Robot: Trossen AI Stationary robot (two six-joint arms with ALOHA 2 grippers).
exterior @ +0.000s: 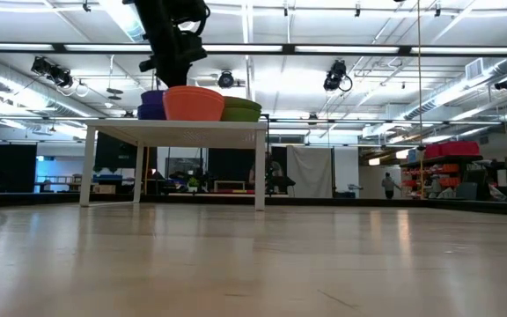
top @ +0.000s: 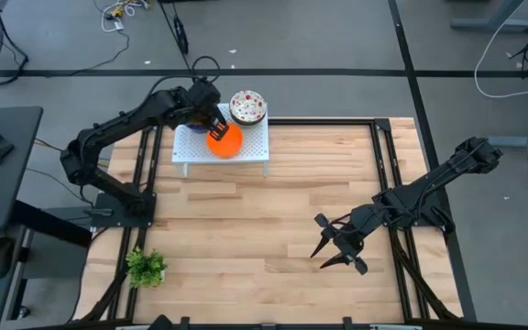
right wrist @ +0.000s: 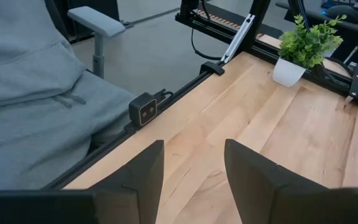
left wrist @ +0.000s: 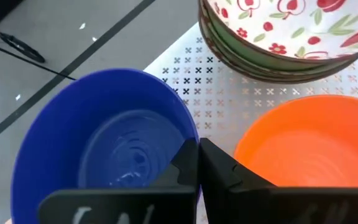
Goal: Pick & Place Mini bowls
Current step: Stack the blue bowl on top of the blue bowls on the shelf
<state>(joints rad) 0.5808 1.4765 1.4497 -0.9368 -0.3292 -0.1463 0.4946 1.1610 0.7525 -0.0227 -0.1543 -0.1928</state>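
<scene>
High view: left gripper positioned over the white perforated rack at the table's far edge, just beside the orange bowl. Stack of bowls topped by a speckled bowl at the rack's far right corner. Right gripper held apart from the rack over bare wood, jaws spread and empty. Small green plant near the front left corner.

Low view: blue bowl, orange bowl and a green bowl side by side on the rack top.

Left wrist view: fingers closed on the blue bowl's rim, on the side next to the orange bowl. Speckled stack beyond.

Right wrist view: fingers parted over bare table; plant beyond; a person's grey clothing beside the table.
</scene>
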